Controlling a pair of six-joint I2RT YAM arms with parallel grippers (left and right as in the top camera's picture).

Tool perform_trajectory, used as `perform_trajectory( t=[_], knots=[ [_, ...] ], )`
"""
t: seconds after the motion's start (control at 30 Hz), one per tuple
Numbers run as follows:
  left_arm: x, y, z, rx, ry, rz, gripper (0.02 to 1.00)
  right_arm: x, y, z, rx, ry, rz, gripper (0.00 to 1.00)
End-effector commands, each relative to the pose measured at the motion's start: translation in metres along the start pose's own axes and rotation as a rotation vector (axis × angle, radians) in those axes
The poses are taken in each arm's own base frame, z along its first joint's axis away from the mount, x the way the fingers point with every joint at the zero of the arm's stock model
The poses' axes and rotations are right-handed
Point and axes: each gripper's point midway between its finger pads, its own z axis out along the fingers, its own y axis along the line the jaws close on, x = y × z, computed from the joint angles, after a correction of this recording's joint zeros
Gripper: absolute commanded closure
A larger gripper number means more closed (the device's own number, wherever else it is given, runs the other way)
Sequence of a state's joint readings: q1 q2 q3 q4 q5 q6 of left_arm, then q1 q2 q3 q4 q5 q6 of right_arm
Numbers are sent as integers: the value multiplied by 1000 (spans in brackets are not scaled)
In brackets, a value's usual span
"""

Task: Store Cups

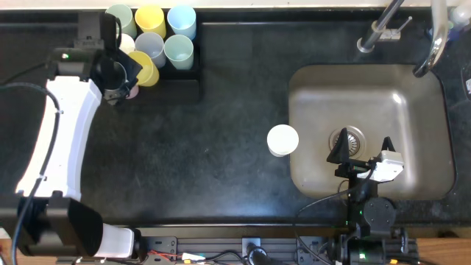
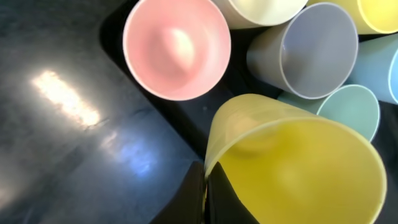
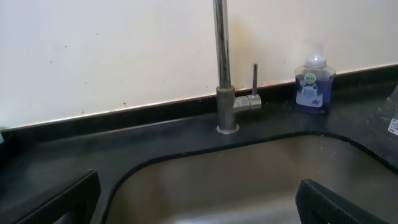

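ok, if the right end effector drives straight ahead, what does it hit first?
Probably the faucet: the open right end effector points that way. Depth is unclear, so it could be the wall behind it instead.

Top view: the left gripper (image 1: 118,73) is sitting right over the pink cup (image 1: 132,92), so just a sliver of pink is peeking out, and it's covering part of the yellow cup (image 1: 145,68) too. From the left wrist, that yellow cup is running off the bottom edge, with the fingers (image 2: 186,200) showing at the bottom. The cream cup (image 2: 267,9) is getting chopped by the top edge, the blue cup (image 2: 387,68) by the right one. Right wrist: the faucet (image 3: 219,50) is running out the top, and the right fingers (image 3: 348,205) are getting clipped at the bottom.
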State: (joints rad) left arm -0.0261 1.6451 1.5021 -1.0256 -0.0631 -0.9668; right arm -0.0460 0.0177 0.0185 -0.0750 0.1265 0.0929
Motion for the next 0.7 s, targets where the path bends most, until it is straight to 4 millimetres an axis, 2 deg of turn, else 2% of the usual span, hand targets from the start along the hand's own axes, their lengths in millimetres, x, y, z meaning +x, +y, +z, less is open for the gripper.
perform_trajectory(
  t=[0.03, 0.2, 0.5, 0.7],
  knots=[
    [4, 4, 6, 18, 4, -36, 982, 4, -1, 1, 1, 2, -4, 3],
    [7, 13, 19, -20, 26, -46, 982, 4, -1, 1, 0, 2, -4, 7],
    [9, 14, 45, -59, 53, -44, 982, 4, -1, 1, 1, 2, -4, 3],
    [8, 15, 54, -72, 52, -47, 982, 4, -1, 1, 1, 2, -4, 3]
  ],
)
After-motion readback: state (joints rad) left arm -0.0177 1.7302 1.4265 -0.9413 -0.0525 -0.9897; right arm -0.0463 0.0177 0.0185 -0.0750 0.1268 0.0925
